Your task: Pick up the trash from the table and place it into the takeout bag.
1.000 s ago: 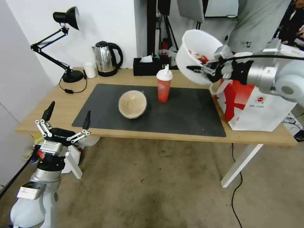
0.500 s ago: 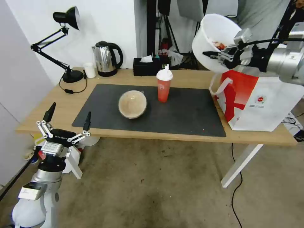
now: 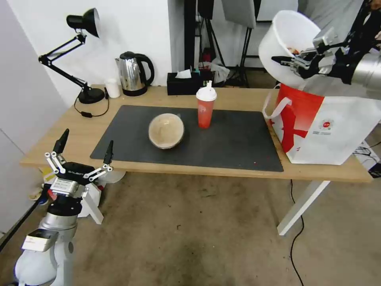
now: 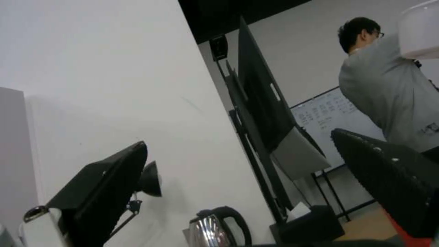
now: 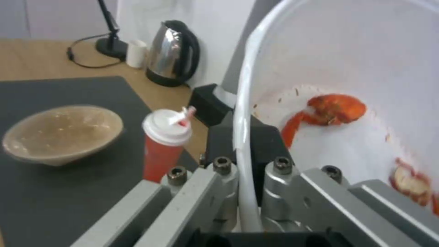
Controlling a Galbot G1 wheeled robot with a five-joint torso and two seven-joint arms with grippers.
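The large white bowl with red shellfish scraps hung in the air, tilted, its rim pinched between the fingers of the right gripper. One finger pressed the outside of the wall and the other lay inside it, so the bowl spread away from the fingertips, over the open top of the takeout bag. The bag stood on the table, directly beneath those fingers, at the right end of the tabletop, just beside the dark grey mat.

Farther from the clamped fingers, on the mat, the red drink cup stood upright with its white domed lid on, and the beige-filled bowl sat near it, apart from it. Beyond them, at the back of the table, were a steel kettle, a black tissue box and a desk lamp.

The left gripper waited above the level of the table's near edge, fingers spread wide and grasping nothing.
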